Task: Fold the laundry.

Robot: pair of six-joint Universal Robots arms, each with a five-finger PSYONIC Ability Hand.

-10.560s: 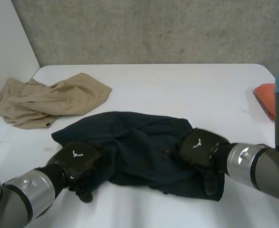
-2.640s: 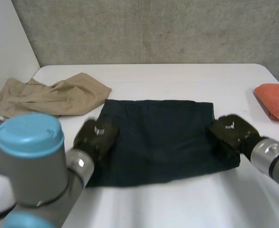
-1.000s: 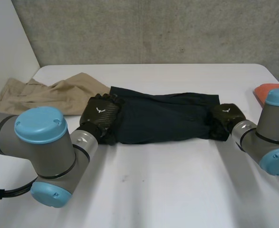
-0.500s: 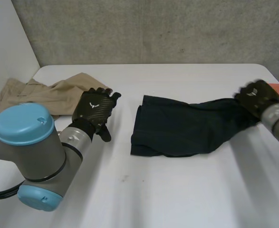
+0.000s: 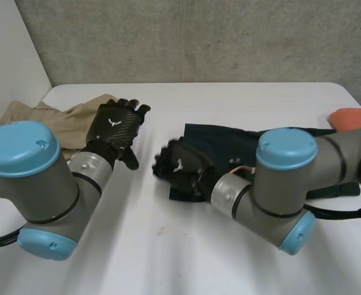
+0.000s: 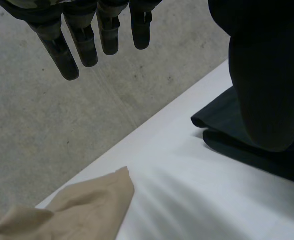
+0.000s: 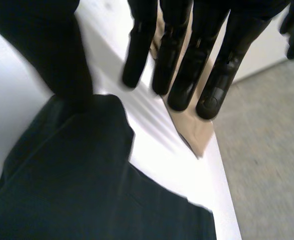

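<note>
Dark garment (image 5: 226, 142), long axis seemingly side-to-side

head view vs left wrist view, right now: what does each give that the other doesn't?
Head view adds: the right hand at the left end of the dark garment, and an orange cloth at the right edge of the table. Left wrist view adds: the left hand from the palm side, fingers straight, above bare table. Shared: dark garment, tan garment, table, grey wall.

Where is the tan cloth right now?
In the head view, the tan cloth lies at the table's far left corner, just behind the left hand, apart from the dark garment to its right.
</note>
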